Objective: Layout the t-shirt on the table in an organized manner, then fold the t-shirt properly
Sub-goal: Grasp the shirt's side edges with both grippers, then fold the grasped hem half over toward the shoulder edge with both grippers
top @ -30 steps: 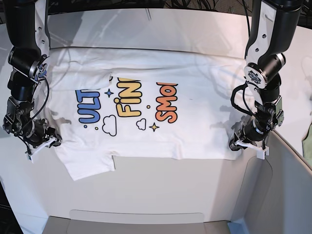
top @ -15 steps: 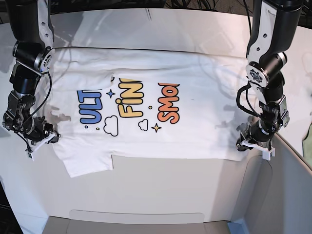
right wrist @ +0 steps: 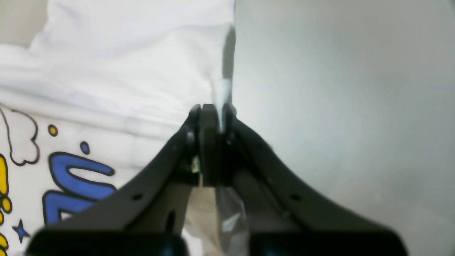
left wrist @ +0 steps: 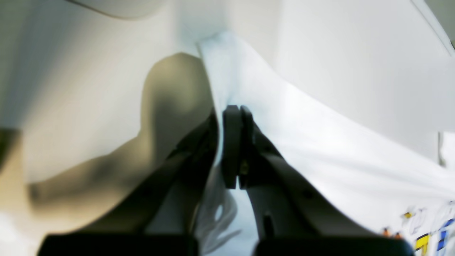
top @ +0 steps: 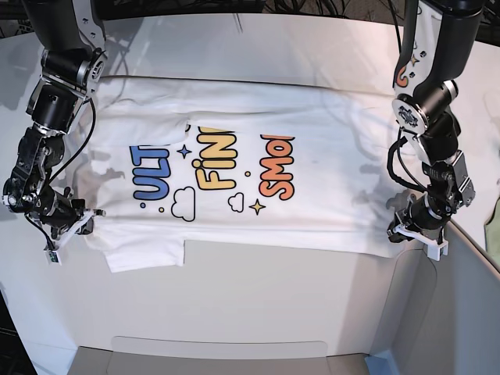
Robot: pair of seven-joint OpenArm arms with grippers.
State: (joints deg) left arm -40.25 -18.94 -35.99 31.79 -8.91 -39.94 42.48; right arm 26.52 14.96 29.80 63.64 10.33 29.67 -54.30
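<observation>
The t-shirt [top: 328, 195] lies spread print-up across the table [top: 258, 297], with its coloured letters near the middle. My right gripper [top: 69, 226], on the left of the base view, is shut on the shirt's edge beside the sleeve. The right wrist view shows white cloth [right wrist: 124, 71] pinched between that gripper's [right wrist: 213, 108] fingertips. My left gripper [top: 408, 233], on the right of the base view, is shut on the opposite lower corner. In the left wrist view a fold of the shirt [left wrist: 320, 135] rises into the closed gripper [left wrist: 233, 110].
A grey padded panel [top: 195, 355] runs along the near edge and up the right side [top: 461, 312]. A greenish object [top: 494, 226] shows at the far right edge. Cables [top: 336, 8] hang behind the table.
The right gripper has closed on the shirt's edge. The right gripper has risen, the left gripper has shifted slightly outward, and the shirt lies flatter and more stretched, with its print a little to the right.
</observation>
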